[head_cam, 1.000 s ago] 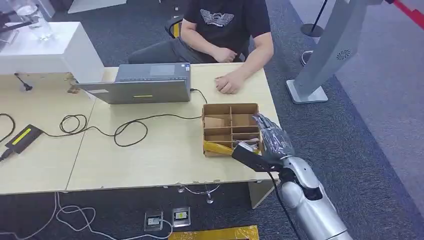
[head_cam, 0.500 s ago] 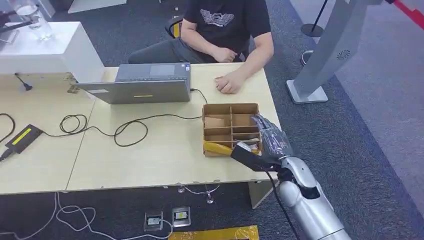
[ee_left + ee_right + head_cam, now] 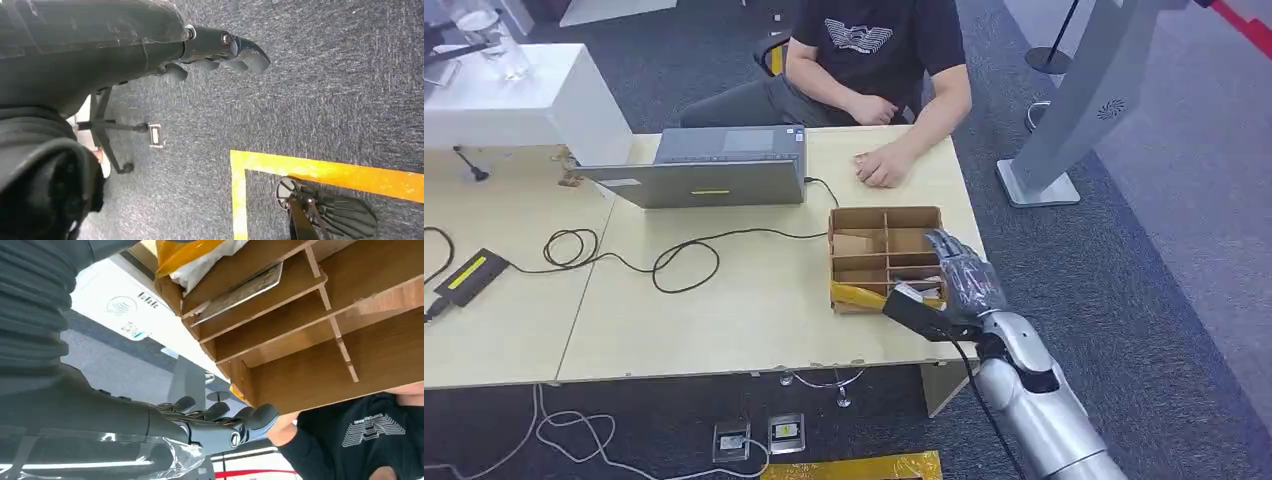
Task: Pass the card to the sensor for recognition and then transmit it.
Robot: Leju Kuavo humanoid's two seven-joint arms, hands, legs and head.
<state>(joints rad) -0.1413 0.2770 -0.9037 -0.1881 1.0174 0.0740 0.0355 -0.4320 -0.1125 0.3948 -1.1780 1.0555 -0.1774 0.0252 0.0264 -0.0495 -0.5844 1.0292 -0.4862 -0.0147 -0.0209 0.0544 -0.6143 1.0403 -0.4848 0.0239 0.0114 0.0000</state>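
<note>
A cardboard box with several compartments stands near the table's right edge. My right hand hovers over its right side, fingers spread and holding nothing. In the right wrist view the hand is beside the box. A flat card lies in one compartment, next to a yellow and white bag. A white sensor with a contactless mark lies against the box's right side. My left hand hangs above the carpet, holding nothing.
A person sits across the table with one hand resting on it. A grey laptop, black cables and a power brick lie to the left. A grey stand base is on the floor to the right.
My right hand has edged slightly left and forward over the box's right side. Nothing else has moved.
</note>
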